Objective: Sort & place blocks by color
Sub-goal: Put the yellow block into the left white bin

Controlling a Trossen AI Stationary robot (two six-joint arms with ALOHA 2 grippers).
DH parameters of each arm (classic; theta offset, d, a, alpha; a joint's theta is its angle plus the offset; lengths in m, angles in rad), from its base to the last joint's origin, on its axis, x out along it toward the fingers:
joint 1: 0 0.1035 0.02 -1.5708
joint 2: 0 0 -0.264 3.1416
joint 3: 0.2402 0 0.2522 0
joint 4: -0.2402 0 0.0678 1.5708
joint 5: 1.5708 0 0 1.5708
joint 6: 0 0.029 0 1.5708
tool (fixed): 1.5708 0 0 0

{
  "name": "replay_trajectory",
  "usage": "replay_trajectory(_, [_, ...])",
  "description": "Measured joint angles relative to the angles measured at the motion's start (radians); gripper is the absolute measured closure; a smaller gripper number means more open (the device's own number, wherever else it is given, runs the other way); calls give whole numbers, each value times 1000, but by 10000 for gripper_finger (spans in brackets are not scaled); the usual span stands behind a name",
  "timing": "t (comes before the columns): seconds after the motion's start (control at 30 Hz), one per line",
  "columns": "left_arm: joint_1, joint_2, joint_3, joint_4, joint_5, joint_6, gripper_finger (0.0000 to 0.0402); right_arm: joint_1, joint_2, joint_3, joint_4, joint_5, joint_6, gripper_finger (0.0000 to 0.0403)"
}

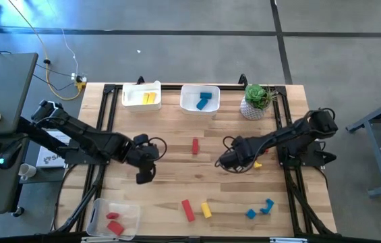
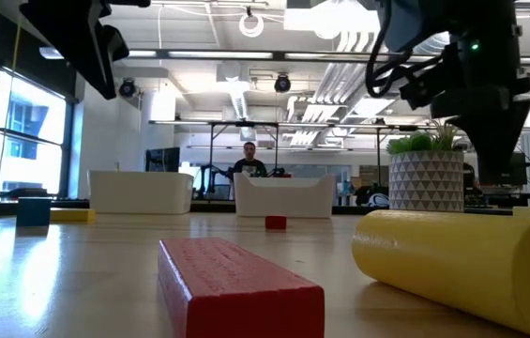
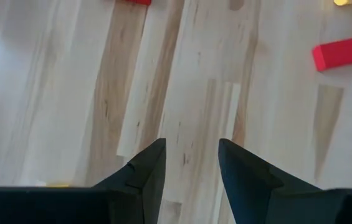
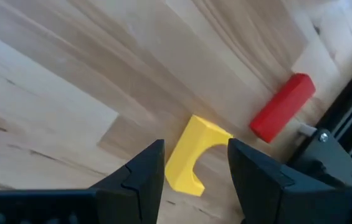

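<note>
The left gripper [image 1: 144,177] hung over bare table [image 1: 170,182], its fingers [image 3: 147,171] parted with only wood showing in the gap and nothing held. Just beyond it, toward the table's near edge, lay a red bar [image 1: 187,210] and a yellow cylinder [image 1: 206,210] side by side; the low view showed the same pair close up, bar [image 2: 236,286] and cylinder [image 2: 461,268]. Beside that gripper at the near left corner sat a clear bin [image 1: 112,219] with red pieces [image 1: 114,225] inside.

The right gripper [image 1: 225,164] was low over the table's middle right, fingers [image 4: 141,171] apart and gripping nothing. A yellow arch [image 4: 191,155] lay flat on the wood directly ahead of the gap between its fingers, not touched by either one as far as the wrist view showed. In the high view a bit of yellow [image 1: 258,164] showed just beside that arm. A red block [image 4: 283,107] lay just past the arch, near the dark frame rail [image 4: 331,143]; another red block [image 1: 195,146] sat between the two grippers.

Blue pieces [image 1: 260,209] lay near the front edge, well apart from the right gripper. At the far edge stood a white bin [image 1: 141,95] holding yellow, a second white bin [image 1: 199,99] holding blue, and a plant [image 1: 256,101].
</note>
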Motion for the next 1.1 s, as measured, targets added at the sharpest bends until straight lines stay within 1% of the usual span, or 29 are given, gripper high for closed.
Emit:
replay_trajectory(0.3, [23, 0, 0, 0, 1, 0, 268, 75, 0, 0, -34, 26, 107, 240])
replay_trajectory(0.57, [23, 0, 0, 3, 1, 0, 268, 107, 0, -12, -45, 49, 163, 240])
replay_trajectory(0.8, [23, 0, 0, 4, 1, 0, 268, 122, 0, -154, 39, -20, 187, 240])
replay_trajectory(0.93, [23, 0, 0, 4, 1, 0, 268, 122, -1, -177, 77, -36, 181, 240])
replay_trajectory(1.1, [23, 1, 0, 10, 1, 0, 268, 122, -8, -172, 74, -38, 164, 240])
